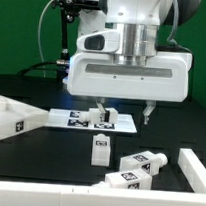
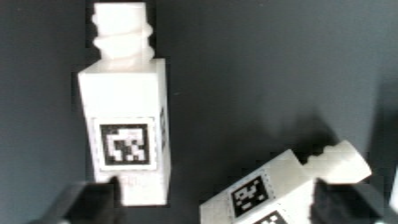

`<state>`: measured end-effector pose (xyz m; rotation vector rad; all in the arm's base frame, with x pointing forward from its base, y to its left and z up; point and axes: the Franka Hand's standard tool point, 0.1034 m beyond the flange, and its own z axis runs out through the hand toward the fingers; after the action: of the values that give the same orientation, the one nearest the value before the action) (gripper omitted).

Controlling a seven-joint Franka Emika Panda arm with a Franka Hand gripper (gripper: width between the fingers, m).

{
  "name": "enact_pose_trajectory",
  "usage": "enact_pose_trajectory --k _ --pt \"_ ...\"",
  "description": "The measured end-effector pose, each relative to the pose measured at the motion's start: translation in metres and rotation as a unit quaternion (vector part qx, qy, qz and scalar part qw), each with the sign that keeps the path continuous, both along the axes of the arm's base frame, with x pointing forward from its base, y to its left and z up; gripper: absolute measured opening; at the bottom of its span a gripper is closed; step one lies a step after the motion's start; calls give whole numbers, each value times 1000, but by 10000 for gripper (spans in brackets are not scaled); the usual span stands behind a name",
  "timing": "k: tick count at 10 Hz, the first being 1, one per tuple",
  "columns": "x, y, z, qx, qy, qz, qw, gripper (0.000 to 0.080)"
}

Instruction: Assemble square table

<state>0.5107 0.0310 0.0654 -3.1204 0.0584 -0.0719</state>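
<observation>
My gripper hangs open above the black table, with nothing between its fingers. In the wrist view a white leg lies flat with its threaded end away from the gripper and its tag facing up. Its near end sits just inside one fingertip. A second leg lies slanted nearer the other fingertip. The exterior view shows one leg alone and two legs side by side nearer the front. The square tabletop rests at that view's left.
The marker board lies flat behind the legs, under the gripper. A low white wall runs along the front edge. Another white wall piece stands at the exterior view's right.
</observation>
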Motion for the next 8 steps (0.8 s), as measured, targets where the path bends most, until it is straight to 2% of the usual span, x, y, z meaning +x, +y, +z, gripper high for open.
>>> enact_pose_trajectory --k 1,2,4,5,6,7,8 --pt "7 -22 -9 6 25 2 1000 608" --pt "18 -41 -18 6 35 -9 999 639" --pt "31 -56 -28 3 33 -17 999 647" --pt "31 -56 -36 2 37 -18 999 648" --pt "33 -50 -38 1 29 -16 999 648" --pt "19 -37 -46 1 29 -16 999 648" --pt "16 -34 -47 1 33 -13 999 648"
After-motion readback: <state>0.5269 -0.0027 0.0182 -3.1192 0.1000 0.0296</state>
